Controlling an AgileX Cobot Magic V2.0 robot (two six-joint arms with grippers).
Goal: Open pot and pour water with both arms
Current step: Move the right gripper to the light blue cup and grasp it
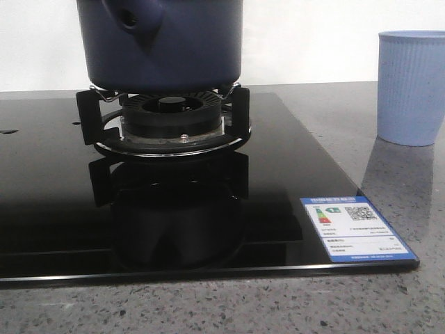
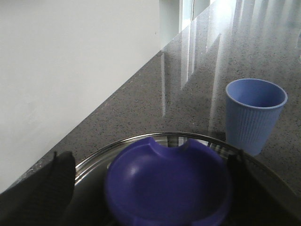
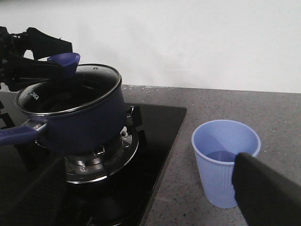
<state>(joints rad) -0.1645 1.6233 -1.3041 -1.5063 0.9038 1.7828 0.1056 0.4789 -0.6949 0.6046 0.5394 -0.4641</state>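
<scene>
My left gripper (image 2: 150, 188) is open around the lid knob (image 2: 169, 183); my right gripper's (image 3: 268, 193) state is unclear. A slipping glass lid (image 3: 82, 84) could strike the pot (image 3: 75, 117) or topple the cup (image 3: 225, 160).

The front view sits low and close, level with the burner (image 1: 167, 125), so the pot (image 1: 160, 42) is cut off at the top. The left wrist view looks from just above the lid knob (image 2: 167, 186) toward the cup (image 2: 254, 115). The right wrist view looks from the right, farther back. All three share the cup; front and right wrist views share the pot.
</scene>
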